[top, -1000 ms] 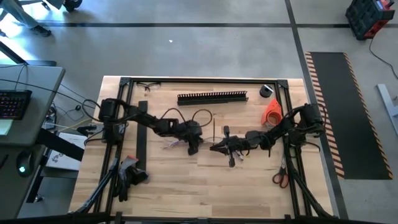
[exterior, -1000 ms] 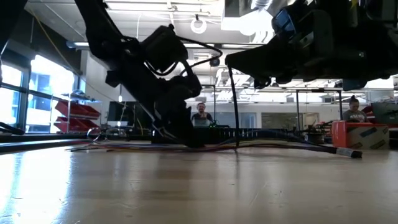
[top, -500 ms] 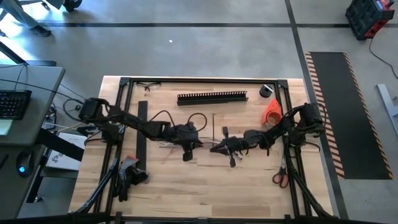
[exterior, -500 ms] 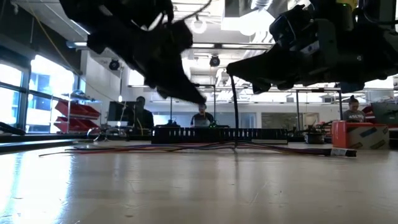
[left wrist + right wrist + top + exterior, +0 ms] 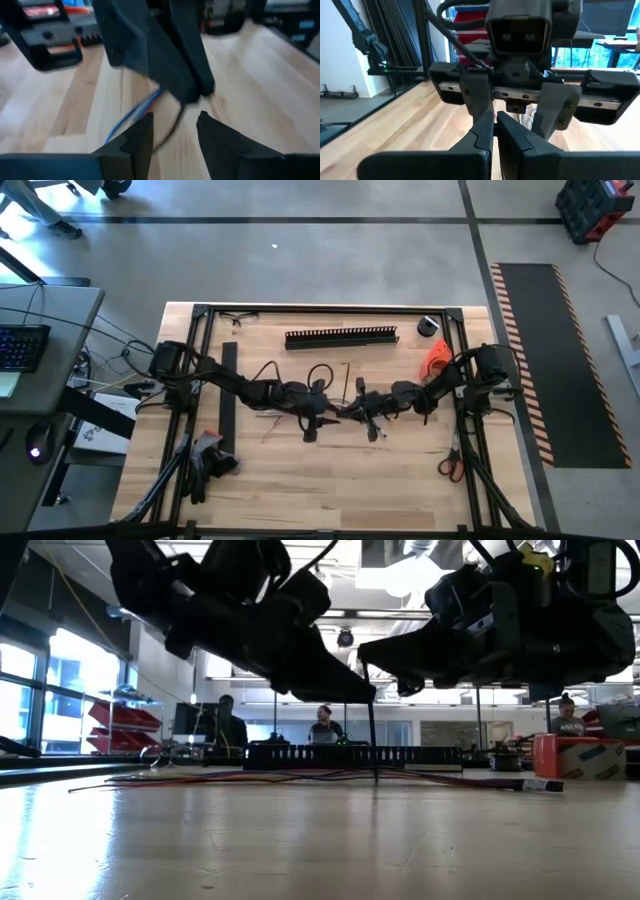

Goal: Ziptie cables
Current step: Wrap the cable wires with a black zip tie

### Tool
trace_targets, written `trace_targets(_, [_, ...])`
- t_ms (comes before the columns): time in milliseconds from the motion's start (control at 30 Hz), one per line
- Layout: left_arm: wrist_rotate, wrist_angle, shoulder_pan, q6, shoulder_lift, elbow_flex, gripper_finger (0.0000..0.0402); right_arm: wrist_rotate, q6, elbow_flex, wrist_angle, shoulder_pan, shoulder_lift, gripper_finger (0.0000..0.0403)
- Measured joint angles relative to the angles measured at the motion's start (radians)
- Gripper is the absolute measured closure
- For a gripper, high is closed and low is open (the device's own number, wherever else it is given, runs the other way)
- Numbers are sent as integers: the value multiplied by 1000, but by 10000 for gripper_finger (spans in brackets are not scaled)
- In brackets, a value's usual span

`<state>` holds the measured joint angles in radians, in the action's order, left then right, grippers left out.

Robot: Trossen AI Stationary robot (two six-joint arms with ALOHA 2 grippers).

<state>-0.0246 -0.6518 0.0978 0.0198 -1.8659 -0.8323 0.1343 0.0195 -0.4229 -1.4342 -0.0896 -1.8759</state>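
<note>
Right end effector (image 5: 349, 411), nearly closed on a thin dark zip tie (image 5: 372, 740), holds it upright before the left end effector (image 5: 175, 122), partly open to receive it above the cables (image 5: 300, 777).

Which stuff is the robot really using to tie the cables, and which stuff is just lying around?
For the job:
- cables
- thin strand, pinched by the right gripper
- left gripper, fingers open, facing it

Just lying about:
- slotted strip
- scissors
- orange thing
- glasses
</note>
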Motion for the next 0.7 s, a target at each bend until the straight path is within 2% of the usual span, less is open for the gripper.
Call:
trace_targets(133, [11, -22, 0, -8, -20, 0, 263, -18, 0, 0, 0, -1, 0, 403])
trace_targets(267, [46, -31, 0, -13, -20, -1, 281, -25, 7, 1, 4, -1, 0, 403])
trace_targets(600, [58, -28, 0, -16, -20, -1, 385, -26, 30, 1, 27, -3, 0, 403])
trace_targets(700, [58, -19, 0, -15, -20, -1, 398, -28, 37, 1, 56, -2, 0, 403])
